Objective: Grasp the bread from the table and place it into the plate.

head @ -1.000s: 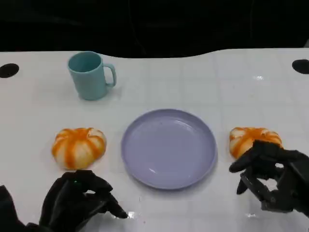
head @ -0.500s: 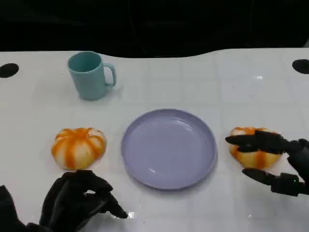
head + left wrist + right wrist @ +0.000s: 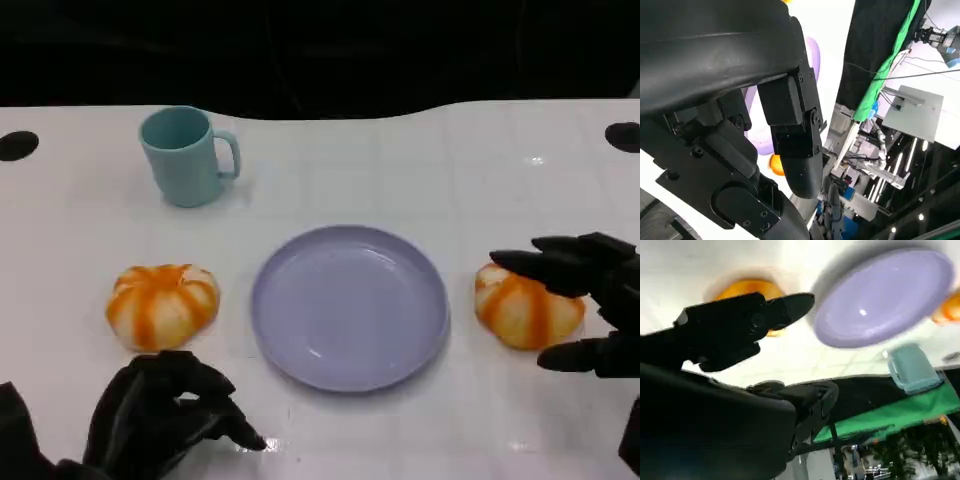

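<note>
Two orange-and-white striped breads lie on the white table, one on each side of the lilac plate (image 3: 300, 340). The right bread (image 3: 525, 312) sits below the spread fingers of my right hand (image 3: 612, 300): the fingers (image 3: 555, 265) reach over its far side and the thumb hovers at its near side, without closing on it. In the right wrist view the same bread (image 3: 747, 289) shows past my fingers (image 3: 745, 325), beside the plate (image 3: 885, 295). The left bread (image 3: 162, 303) lies untouched. My left hand (image 3: 165, 420) hovers above the table in front of it, fingers curled in and holding nothing.
A teal mug (image 3: 188, 155) stands at the back left, handle to the right; it also appears in the right wrist view (image 3: 910, 370). Dark round holes mark the table's far corners (image 3: 18, 145). The table's far edge meets a black backdrop.
My right hand has moved forward from the near side of the right bread and spread its fingers above it. The left hand, plate, mug and left bread have not moved.
</note>
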`<act>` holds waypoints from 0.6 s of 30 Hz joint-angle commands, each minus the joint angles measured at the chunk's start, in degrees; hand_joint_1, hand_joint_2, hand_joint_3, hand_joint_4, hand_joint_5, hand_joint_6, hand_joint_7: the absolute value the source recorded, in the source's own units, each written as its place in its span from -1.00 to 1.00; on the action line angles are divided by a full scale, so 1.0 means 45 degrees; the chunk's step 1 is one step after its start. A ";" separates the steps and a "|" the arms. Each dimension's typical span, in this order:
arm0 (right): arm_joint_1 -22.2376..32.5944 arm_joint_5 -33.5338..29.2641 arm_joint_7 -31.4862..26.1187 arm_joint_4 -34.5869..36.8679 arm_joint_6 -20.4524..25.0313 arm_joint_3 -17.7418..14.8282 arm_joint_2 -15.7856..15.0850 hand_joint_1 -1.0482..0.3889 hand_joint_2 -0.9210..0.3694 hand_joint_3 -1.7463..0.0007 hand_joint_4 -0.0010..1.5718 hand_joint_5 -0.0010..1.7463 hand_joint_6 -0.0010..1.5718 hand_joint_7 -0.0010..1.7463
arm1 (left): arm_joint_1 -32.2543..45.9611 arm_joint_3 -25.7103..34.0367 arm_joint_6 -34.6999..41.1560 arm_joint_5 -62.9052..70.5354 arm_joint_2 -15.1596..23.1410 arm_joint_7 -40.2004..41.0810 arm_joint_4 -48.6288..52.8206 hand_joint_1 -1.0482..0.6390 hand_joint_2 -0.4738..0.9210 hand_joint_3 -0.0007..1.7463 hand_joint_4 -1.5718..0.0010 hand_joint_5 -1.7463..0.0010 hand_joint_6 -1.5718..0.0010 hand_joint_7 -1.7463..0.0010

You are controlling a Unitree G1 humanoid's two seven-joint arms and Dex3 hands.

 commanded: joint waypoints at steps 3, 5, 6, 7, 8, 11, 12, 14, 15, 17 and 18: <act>-0.0897 -0.1960 -0.0739 0.0555 0.0729 0.1053 -0.0601 -0.32 -0.87 1.00 -0.99 -0.75 -0.73 -1.00 | 0.0053 0.0041 -0.0094 0.0101 0.0111 0.0097 -0.0058 -0.93 0.49 -0.99 -1.00 0.43 -1.00 0.74; -0.1135 -0.2278 -0.1055 0.0898 0.0812 0.1365 -0.0591 -0.32 -0.86 1.00 -0.98 -0.74 -0.72 -0.99 | 0.0046 0.0042 -0.0106 0.0099 0.0103 0.0094 -0.0038 -0.93 0.49 -0.99 -1.00 0.44 -1.00 0.74; -0.1266 -0.2400 -0.1185 0.1085 0.0865 0.1515 -0.0556 -0.32 -0.86 1.00 -0.97 -0.74 -0.72 -0.99 | 0.0042 0.0041 -0.0169 0.0120 0.0098 0.0087 -0.0018 -0.93 0.49 -0.99 -1.00 0.43 -1.00 0.74; -0.1418 -0.2527 -0.1331 0.1307 0.0917 0.1683 -0.0522 -0.31 -0.85 1.00 -0.97 -0.74 -0.71 -0.99 | 0.0040 0.0041 -0.0182 0.0125 0.0098 0.0086 -0.0011 -0.94 0.49 -0.99 -1.00 0.43 -1.00 0.74; -0.1563 -0.2643 -0.1504 0.1530 0.0942 0.1840 -0.0490 -0.29 -0.85 1.00 -0.97 -0.74 -0.71 -0.99 | 0.0039 0.0044 -0.0177 0.0121 0.0096 0.0097 -0.0010 -0.94 0.49 -0.99 -1.00 0.43 -1.00 0.74; -0.2086 -0.3085 -0.2357 0.2417 0.0849 0.2364 -0.0371 -0.26 -0.80 1.00 -0.91 -0.72 -0.66 -0.98 | 0.0046 0.0077 0.0027 0.0014 0.0079 0.0156 -0.0064 -0.94 0.48 -1.00 -1.00 0.42 -1.00 0.74; -0.2275 -0.3222 -0.2570 0.2722 0.0867 0.2555 -0.0330 -0.24 -0.79 1.00 -0.90 -0.72 -0.66 -0.98 | 0.0051 0.0082 0.0058 -0.0002 0.0076 0.0167 -0.0080 -0.94 0.47 -1.00 -1.00 0.42 -1.00 0.74; -0.2607 -0.3420 -0.2931 0.3256 0.0894 0.2901 -0.0280 -0.23 -0.79 1.00 -0.89 -0.73 -0.66 -0.98 | 0.0063 0.0083 0.0055 0.0011 0.0072 0.0181 -0.0102 -0.94 0.47 -1.00 -1.00 0.42 -1.00 0.74; -0.2796 -0.3582 -0.3141 0.3539 0.0930 0.3099 -0.0246 -0.22 -0.79 1.00 -0.88 -0.73 -0.65 -0.98 | 0.0066 0.0081 0.0053 0.0020 0.0067 0.0193 -0.0116 -0.93 0.47 -1.00 -1.00 0.42 -1.00 0.74; -0.3219 -0.3917 -0.3685 0.4226 0.0948 0.3535 -0.0151 -0.23 -0.78 1.00 -0.86 -0.73 -0.64 -0.98 | 0.0075 0.0063 -0.0043 0.0065 0.0079 0.0146 -0.0111 -0.93 0.48 -0.99 -1.00 0.42 -1.00 0.74; -0.3424 -0.4031 -0.3864 0.4559 0.0979 0.3742 -0.0099 -0.24 -0.78 1.00 -0.85 -0.73 -0.64 -0.98 | 0.0086 0.0058 -0.0065 0.0074 0.0080 0.0135 -0.0120 -0.93 0.48 -0.99 -1.00 0.42 -1.00 0.74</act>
